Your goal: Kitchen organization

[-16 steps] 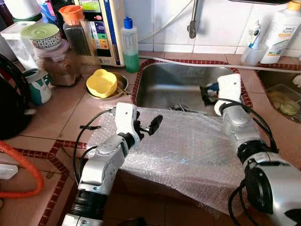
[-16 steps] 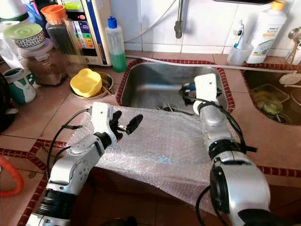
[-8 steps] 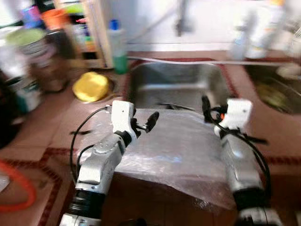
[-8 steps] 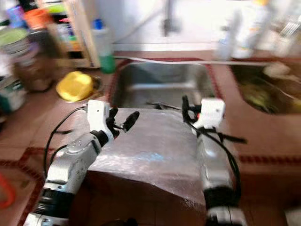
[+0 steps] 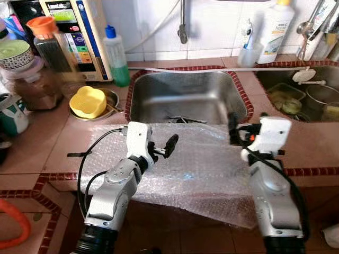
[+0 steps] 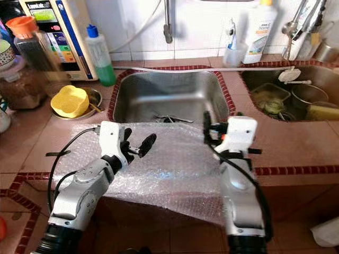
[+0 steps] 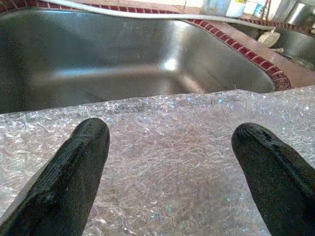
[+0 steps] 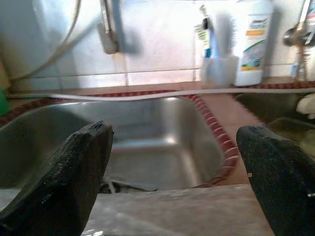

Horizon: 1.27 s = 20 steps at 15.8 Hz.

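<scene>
A sheet of bubble wrap (image 5: 201, 164) lies over the tiled counter in front of the steel sink (image 5: 185, 90) and hangs past the counter's front edge. My left gripper (image 5: 161, 148) hovers open over the wrap's left part, pointing toward the sink, with nothing between its fingers (image 7: 64, 182). My right gripper (image 5: 241, 135) is open above the wrap's far right edge, near the sink's front right corner, also holding nothing (image 8: 172, 167). A few metal utensils (image 5: 180, 119) lie in the sink bottom near its front wall.
A yellow bowl (image 5: 87, 101) sits in a metal dish left of the sink, with a green soap bottle (image 5: 116, 55) and jars (image 5: 47, 42) behind. The tap (image 5: 181, 26) hangs over the sink. A second basin (image 5: 296, 95) with dishes lies to the right.
The view has swung to the right and pulled back. My right gripper has drawn back from over the sink basin to the wrap's far edge. The left gripper stays over the wrap.
</scene>
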Tool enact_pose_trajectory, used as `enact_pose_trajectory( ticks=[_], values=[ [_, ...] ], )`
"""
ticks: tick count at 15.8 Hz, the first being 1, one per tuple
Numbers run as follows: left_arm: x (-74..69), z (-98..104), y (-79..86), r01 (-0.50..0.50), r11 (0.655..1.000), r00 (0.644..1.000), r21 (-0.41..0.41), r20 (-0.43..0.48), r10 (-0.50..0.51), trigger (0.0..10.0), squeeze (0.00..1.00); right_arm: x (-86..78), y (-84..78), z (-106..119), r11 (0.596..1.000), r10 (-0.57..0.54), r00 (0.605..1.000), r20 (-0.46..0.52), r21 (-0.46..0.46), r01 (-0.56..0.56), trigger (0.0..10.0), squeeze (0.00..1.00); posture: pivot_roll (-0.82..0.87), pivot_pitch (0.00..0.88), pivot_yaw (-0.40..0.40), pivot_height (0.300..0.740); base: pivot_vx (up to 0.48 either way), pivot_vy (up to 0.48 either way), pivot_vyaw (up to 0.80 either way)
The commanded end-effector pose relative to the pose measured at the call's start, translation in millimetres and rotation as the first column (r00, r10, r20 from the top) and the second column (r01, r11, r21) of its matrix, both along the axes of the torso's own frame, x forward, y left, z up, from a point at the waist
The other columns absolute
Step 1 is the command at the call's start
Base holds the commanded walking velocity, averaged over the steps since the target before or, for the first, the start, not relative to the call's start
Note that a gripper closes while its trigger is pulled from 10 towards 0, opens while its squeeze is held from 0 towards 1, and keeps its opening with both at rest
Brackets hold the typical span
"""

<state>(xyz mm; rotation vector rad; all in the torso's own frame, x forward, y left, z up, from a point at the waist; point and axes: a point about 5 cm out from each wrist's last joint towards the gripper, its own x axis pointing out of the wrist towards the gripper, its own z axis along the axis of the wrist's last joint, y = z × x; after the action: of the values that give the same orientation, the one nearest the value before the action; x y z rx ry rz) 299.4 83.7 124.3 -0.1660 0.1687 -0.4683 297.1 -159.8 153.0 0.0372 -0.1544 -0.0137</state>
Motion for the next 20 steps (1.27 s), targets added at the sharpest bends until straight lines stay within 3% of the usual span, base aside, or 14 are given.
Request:
enact_pose_trajectory(
  ticks=[1, 9, 15, 20],
  values=[
    [1.3, 7, 1.4, -0.018, 1.000, 1.000, -0.004, 0.024, 0.018, 10.0, 0.00, -2.8, 3.0, 4, 1.000, 0.008, 1.000, -0.005, 0.007, -0.008, 10.0, 0.00, -0.01, 0.050, 0.104, 0.740, 0.000, -0.420, 0.00],
    [3.6, 5, 6.6, -0.031, 1.000, 1.000, -0.006, 0.005, 0.031, 10.0, 0.00, 1.0, 7.2, 9, 1.000, 0.025, 1.000, -0.018, 0.008, -0.024, 10.0, 0.00, 0.01, 0.039, 0.103, 0.740, 0.000, -0.419, 0.00],
    [5.1, 4, 11.6, -0.066, 0.998, 0.998, -0.015, 0.005, 0.066, 10.0, 0.00, 0.9, 10.5, 9, 0.999, 0.041, 0.999, -0.024, 0.009, -0.041, 10.0, 0.00, 0.00, 0.040, 0.101, 0.740, 0.000, 0.000, 0.00],
    [12.2, 10, 25.0, -0.138, 0.990, 0.990, -0.015, 0.034, 0.138, 10.0, 0.00, 1.7, 16.0, 17, 0.997, 0.073, 0.997, 0.007, -0.012, -0.073, 10.0, 0.00, 0.01, 0.038, 0.092, 0.740, 0.000, 0.000, 0.00]
  ],
)
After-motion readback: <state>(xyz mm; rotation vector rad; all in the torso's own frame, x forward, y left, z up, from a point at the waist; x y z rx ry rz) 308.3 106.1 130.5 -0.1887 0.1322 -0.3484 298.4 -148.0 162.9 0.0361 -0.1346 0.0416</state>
